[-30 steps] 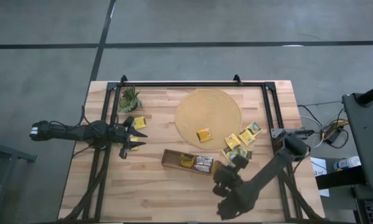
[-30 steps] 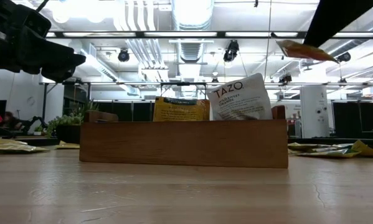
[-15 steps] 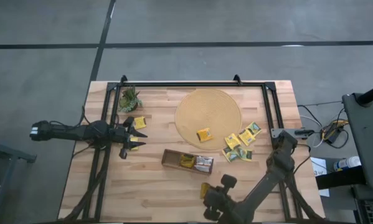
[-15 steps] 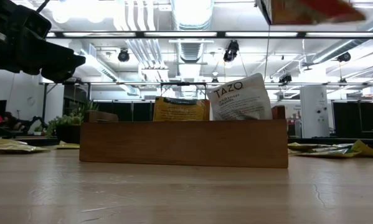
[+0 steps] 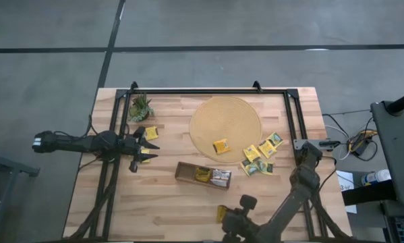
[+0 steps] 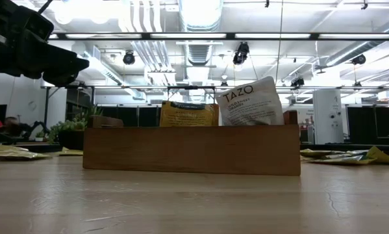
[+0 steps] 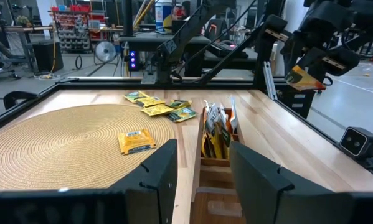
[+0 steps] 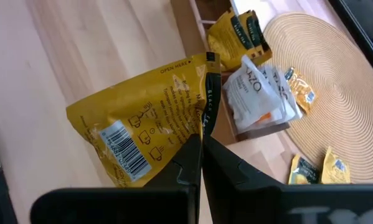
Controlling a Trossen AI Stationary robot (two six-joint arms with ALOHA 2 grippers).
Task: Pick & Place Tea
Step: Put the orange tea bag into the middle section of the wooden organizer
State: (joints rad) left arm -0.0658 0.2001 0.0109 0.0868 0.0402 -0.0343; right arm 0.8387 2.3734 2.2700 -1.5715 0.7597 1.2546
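My right gripper (image 5: 226, 216) hangs over the table's near edge, on the near side of the dark brown tray (image 5: 203, 175), shut on a yellow tea sachet (image 8: 142, 134). The tray holds a couple of yellow sachets (image 6: 188, 114) and a few white ones (image 6: 249, 101), all standing on edge. One sachet (image 5: 220, 146) lies flat on the round woven mat (image 5: 225, 118). Several more (image 5: 259, 156) lie on the wood to its right. My left gripper (image 5: 148, 146) waits at the table's left, open with nothing between its fingers (image 7: 158, 174). My right gripper pinches the yellow sachet between its two shut fingers (image 8: 189, 158), at the sachet's dark-printed edge (image 8: 205, 115). The fingers slant downward. The sachet stands out past the fingertips, bent and lifted clear of the table (image 8: 99, 37).
A small green plant (image 5: 141, 106) stands at the far left corner. Two yellow sachets (image 5: 150, 133) lie on the wood beside my left gripper. A black frame (image 5: 208, 90) runs along the table's far edge and down both sides.
My right gripper has carried the yellow sachet from beside the loose sachets right of the tray toward the table's near edge and a little left, tipping as it went. It has left the low view. The sachet stays lifted clear.
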